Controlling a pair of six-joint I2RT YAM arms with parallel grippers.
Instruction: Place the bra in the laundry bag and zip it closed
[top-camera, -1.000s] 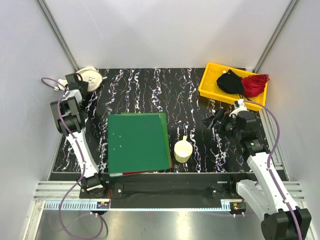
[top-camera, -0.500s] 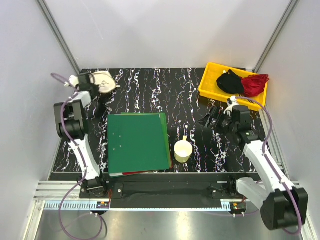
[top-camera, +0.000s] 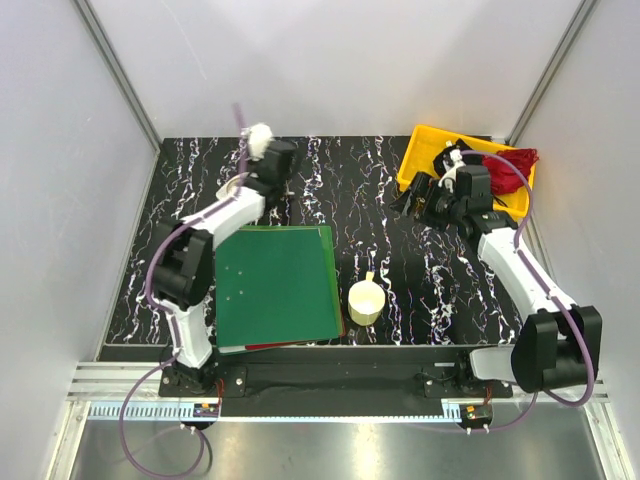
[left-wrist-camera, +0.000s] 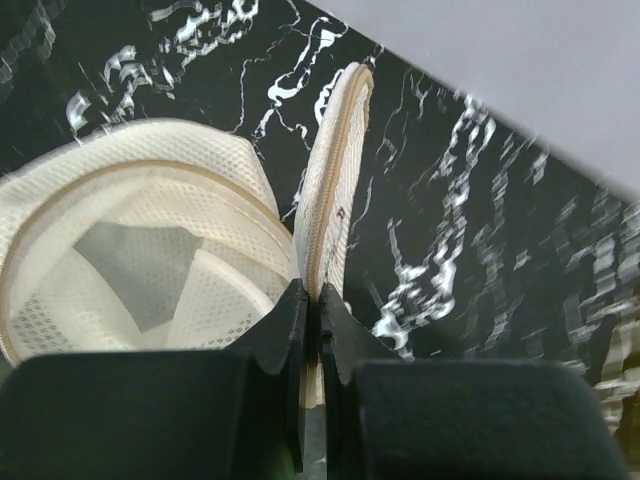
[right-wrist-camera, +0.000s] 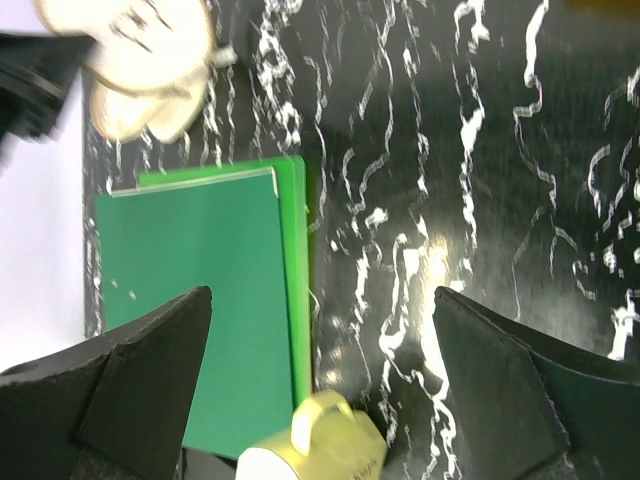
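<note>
The laundry bag (left-wrist-camera: 140, 230) is a cream mesh drum held open above the black marbled table, its zippered lid flap (left-wrist-camera: 335, 170) standing on edge. My left gripper (left-wrist-camera: 318, 295) is shut on that flap's rim. In the top view the left gripper (top-camera: 252, 180) holds the bag (top-camera: 230, 190) just behind the green folder. The bag also shows in the right wrist view (right-wrist-camera: 140, 60). My right gripper (top-camera: 415, 195) is open and empty, just left of the yellow bin (top-camera: 415, 170). The right arm partly hides the bra. The red garment (top-camera: 510, 170) lies in the bin.
A green folder (top-camera: 278, 285) lies at the front left of the table, seen too in the right wrist view (right-wrist-camera: 200, 300). A cream cup (top-camera: 365, 302) with a handle stands beside its right edge. White walls close in on three sides.
The left arm has swung the laundry bag from the back left corner rightward to just behind the folder. The right gripper has moved back and left toward the yellow bin, and now partly covers the bra.
</note>
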